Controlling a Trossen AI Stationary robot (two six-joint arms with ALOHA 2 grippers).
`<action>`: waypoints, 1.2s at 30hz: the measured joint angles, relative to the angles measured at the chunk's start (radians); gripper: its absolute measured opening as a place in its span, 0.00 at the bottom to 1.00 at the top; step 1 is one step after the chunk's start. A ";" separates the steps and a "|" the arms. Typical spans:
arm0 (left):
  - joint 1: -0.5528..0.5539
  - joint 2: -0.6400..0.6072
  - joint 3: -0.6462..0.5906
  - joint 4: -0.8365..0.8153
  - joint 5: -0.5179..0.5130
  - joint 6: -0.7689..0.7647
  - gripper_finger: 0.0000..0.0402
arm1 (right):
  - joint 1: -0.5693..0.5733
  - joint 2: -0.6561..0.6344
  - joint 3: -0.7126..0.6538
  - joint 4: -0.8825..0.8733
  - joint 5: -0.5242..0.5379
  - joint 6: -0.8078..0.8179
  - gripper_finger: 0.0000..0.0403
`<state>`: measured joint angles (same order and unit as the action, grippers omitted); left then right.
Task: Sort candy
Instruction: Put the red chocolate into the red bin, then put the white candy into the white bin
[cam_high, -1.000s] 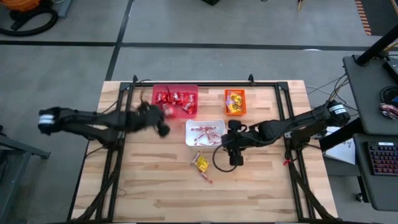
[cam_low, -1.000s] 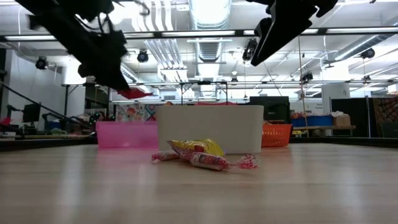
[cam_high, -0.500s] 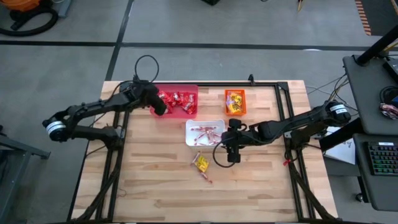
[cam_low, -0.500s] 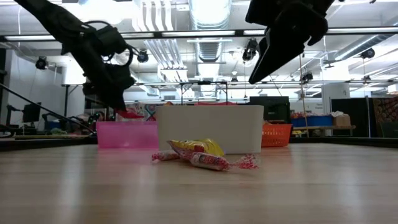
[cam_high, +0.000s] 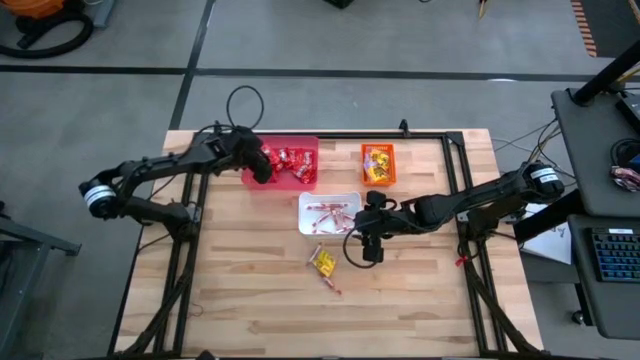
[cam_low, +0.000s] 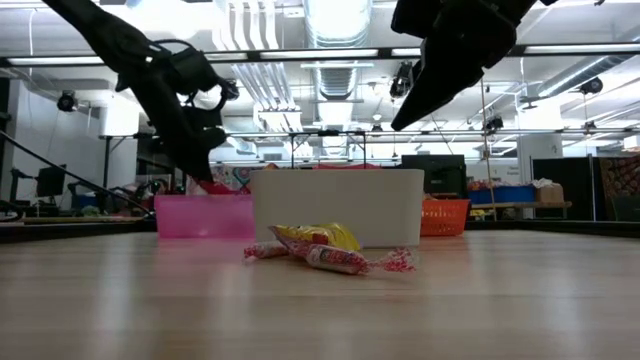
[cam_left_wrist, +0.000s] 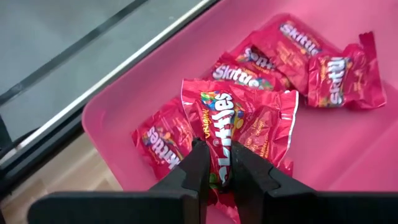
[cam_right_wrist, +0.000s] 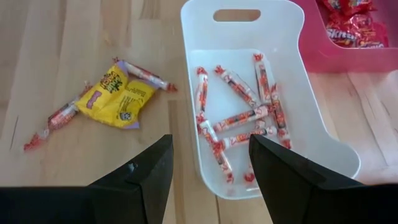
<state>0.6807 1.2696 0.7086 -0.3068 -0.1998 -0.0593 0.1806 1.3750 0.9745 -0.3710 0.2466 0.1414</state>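
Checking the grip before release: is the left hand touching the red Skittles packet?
Touching. The left wrist view shows the left hand pinching the red Skittles packet between its fingers.

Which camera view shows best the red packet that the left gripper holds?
The left wrist view: the red packet is in the middle of it, pinched in the left gripper above the pink bin. The high view shows only the gripper over that bin; the low view, a red sliver; the right wrist view, nothing.
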 joint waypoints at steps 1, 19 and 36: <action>0.000 0.008 0.000 0.000 0.000 0.000 0.09 | 0.000 0.000 0.000 -0.001 0.000 0.002 0.50; 0.000 0.059 -0.003 0.000 -0.053 0.032 0.13 | 0.000 0.000 0.000 0.018 0.000 0.035 0.50; -0.051 -0.038 0.013 -0.019 -0.052 0.048 0.29 | 0.040 0.001 -0.003 0.071 -0.021 0.287 0.50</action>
<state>0.6302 1.2319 0.7219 -0.3257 -0.2520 -0.0116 0.2203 1.3758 0.9718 -0.3004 0.2253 0.4282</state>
